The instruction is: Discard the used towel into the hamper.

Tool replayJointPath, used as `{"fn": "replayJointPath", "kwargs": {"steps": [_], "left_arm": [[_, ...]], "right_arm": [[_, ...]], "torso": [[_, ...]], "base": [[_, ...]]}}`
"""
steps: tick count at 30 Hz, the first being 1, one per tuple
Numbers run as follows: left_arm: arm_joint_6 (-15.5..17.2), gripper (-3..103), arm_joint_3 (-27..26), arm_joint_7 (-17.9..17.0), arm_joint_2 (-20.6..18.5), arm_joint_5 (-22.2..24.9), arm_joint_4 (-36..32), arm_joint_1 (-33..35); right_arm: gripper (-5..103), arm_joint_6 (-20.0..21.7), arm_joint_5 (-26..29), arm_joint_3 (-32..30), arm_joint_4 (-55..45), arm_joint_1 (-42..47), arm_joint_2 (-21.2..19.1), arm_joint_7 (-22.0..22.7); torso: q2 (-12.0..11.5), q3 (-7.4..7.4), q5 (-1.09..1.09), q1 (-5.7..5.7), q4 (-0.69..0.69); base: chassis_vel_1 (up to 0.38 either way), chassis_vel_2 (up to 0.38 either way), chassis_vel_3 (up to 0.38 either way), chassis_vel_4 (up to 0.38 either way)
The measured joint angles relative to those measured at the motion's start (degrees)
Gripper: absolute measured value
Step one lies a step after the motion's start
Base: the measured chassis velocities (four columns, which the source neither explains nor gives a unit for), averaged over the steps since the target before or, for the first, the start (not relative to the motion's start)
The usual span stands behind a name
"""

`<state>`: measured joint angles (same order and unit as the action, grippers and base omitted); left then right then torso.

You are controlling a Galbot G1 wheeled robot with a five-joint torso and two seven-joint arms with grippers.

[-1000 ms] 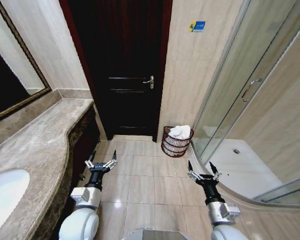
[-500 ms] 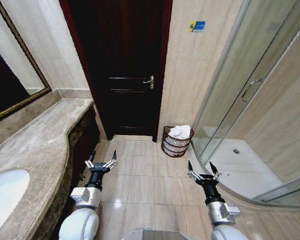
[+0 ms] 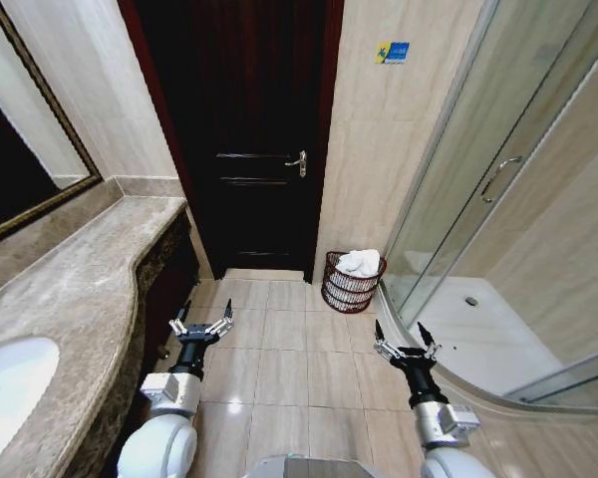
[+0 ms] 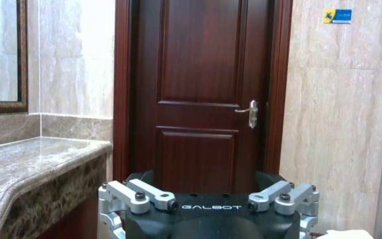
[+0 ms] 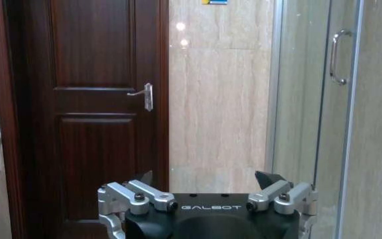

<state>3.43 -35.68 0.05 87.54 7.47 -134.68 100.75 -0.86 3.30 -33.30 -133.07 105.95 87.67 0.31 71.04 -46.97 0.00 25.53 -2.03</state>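
Note:
The hamper (image 3: 352, 289), a small round dark reddish-brown wire basket, stands on the tiled floor against the wall between the door and the shower. A white towel (image 3: 360, 262) lies bunched in its top; a pale corner of the towel (image 4: 350, 234) also shows in the left wrist view. My left gripper (image 3: 201, 321) hovers open over the floor beside the vanity, holding nothing. Over the floor near the shower curb, my right gripper (image 3: 404, 337) is open and empty too. Both are well short of the hamper.
A marble vanity counter (image 3: 80, 289) with a white sink (image 3: 5, 383) runs along the left, under a framed mirror (image 3: 25, 149). A dark wooden door (image 3: 259, 139) is shut ahead. A glass shower enclosure (image 3: 498, 249) fills the right. Open floor tiles (image 3: 299, 349) lie between.

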Motion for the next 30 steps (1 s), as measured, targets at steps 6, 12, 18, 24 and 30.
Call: {"fn": "replayJointPath", "kwargs": {"steps": [6, 12, 18, 24, 30], "left_arm": [[0.0, 100, 0.0, 0.0, 0.0, 0.0, 0.0, 0.0], [0.0, 100, 0.0, 0.0, 0.0, 0.0, 0.0, 0.0], [0.0, 100, 0.0, 0.0, 0.0, 0.0, 0.0, 0.0], [0.0, 100, 0.0, 0.0, 0.0, 0.0, 0.0, 0.0], [0.0, 100, 0.0, 0.0, 0.0, 0.0, 0.0, 0.0]], "right_arm": [[100, 0.0, 0.0, 0.0, 0.0, 0.0, 0.0, 0.0], [100, 0.0, 0.0, 0.0, 0.0, 0.0, 0.0, 0.0], [100, 0.0, 0.0, 0.0, 0.0, 0.0, 0.0, 0.0], [100, 0.0, 0.0, 0.0, 0.0, 0.0, 0.0, 0.0], [100, 0.0, 0.0, 0.0, 0.0, 0.0, 0.0, 0.0]], "torso": [[0.0, 0.0, 0.0, 0.0, 0.0], [0.0, 0.0, 0.0, 0.0, 0.0], [0.0, 0.0, 0.0, 0.0, 0.0], [0.0, 0.0, 0.0, 0.0, 0.0], [0.0, 0.0, 0.0, 0.0, 0.0]], "base": [[0.0, 0.0, 0.0, 0.0], [0.0, 0.0, 0.0, 0.0], [0.0, 0.0, 0.0, 0.0], [0.0, 0.0, 0.0, 0.0], [0.0, 0.0, 0.0, 0.0]]}}
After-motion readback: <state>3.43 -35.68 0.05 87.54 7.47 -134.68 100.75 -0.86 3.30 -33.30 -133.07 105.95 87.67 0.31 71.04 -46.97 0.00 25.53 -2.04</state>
